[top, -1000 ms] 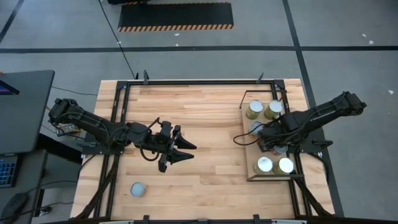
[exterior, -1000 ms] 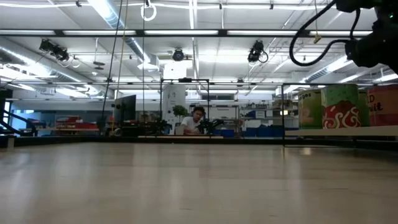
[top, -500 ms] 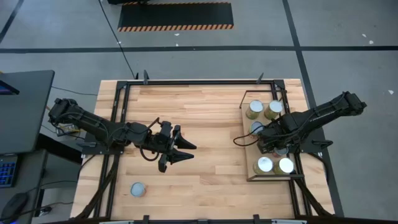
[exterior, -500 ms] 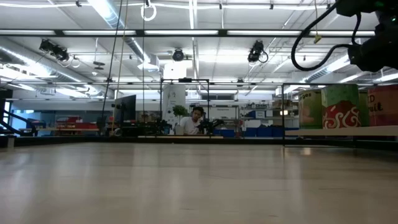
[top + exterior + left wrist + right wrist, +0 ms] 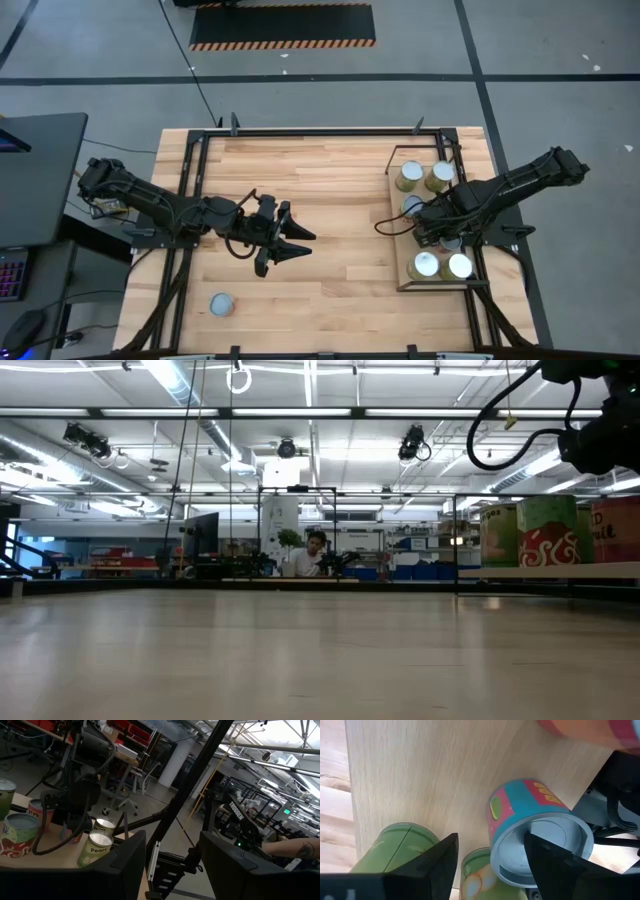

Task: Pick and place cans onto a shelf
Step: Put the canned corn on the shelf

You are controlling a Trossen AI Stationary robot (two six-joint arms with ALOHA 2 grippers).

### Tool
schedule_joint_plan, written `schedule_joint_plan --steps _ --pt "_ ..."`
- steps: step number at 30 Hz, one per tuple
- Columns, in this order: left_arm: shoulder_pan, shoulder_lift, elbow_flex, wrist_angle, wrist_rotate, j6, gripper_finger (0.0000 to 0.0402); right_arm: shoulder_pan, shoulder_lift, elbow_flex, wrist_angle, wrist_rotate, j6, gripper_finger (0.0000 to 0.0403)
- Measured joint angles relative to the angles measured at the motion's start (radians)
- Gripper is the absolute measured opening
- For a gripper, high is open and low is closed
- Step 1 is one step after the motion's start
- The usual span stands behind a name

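Several cans stand upright on their bases on the shelf (image 5: 400, 250) at the table's right: two at its far end (image 5: 410, 175), two at its near end (image 5: 427, 265), two between (image 5: 413, 205). My right gripper (image 5: 432, 228) hangs open above the shelf's middle, pointing down. Below it stands a blue can with a red label (image 5: 540, 825), its rim between the fingers (image 5: 440, 865). One more can (image 5: 221, 303) stands on the tabletop at the near left. My left gripper (image 5: 303, 243) is open over the table's middle, holding nothing.
A thin black frame (image 5: 300, 130) runs around the tabletop. Two green cans (image 5: 395, 850) stand close to the blue one. In the low view the cans (image 5: 547, 530) show on the shelf (image 5: 540, 572) at right. A person (image 5: 318, 545) sits far behind the table.
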Motion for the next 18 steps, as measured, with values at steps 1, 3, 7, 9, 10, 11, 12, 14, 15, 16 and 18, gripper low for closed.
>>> schedule_joint_plan --steps 1,3,7,9,10,11,12,14,15,16,18 --pt "0.000 0.000 0.000 0.000 0.000 0.000 0.0192 0.000 0.000 0.000 0.000 -0.001 0.000 0.0236" --pt "0.000 0.000 0.000 0.000 0.000 0.000 0.0192 0.000 0.000 0.000 -0.001 -0.002 0.000 0.0236" --pt "0.000 0.000 0.000 0.000 0.000 0.000 0.0192 0.000 0.001 0.015 -0.006 0.010 -0.002 0.0236" --pt "0.000 0.000 0.000 0.000 0.000 0.000 0.0192 0.000 0.002 0.031 -0.019 0.027 -0.002 0.0236" --pt "0.000 0.000 0.000 0.000 0.000 0.001 0.0192 0.000 0.002 0.038 -0.035 0.029 -0.002 0.0236" --pt "0.000 0.000 0.000 0.000 0.000 0.001 0.0192 0.000 0.002 0.046 -0.047 0.030 -0.002 0.0236" --pt "0.000 0.000 0.000 0.000 0.000 0.001 0.0192 0.000 0.002 0.052 -0.053 0.026 -0.002 0.0235" --pt "0.000 0.000 0.000 0.000 0.000 0.001 0.0192 0.000 0.001 0.064 -0.062 0.020 -0.002 0.0235" --pt "0.000 0.000 0.000 0.000 0.000 0.001 0.0192 0.000 0.001 0.067 -0.066 0.020 -0.002 0.0235" --pt "0.000 0.000 0.000 0.000 0.000 0.001 0.0192 0.000 0.001 0.067 -0.067 0.020 -0.002 0.0235" --pt "0.001 0.000 0.000 0.000 0.000 0.001 0.0192 0.000 0.002 0.067 -0.060 0.031 0.000 0.0235"
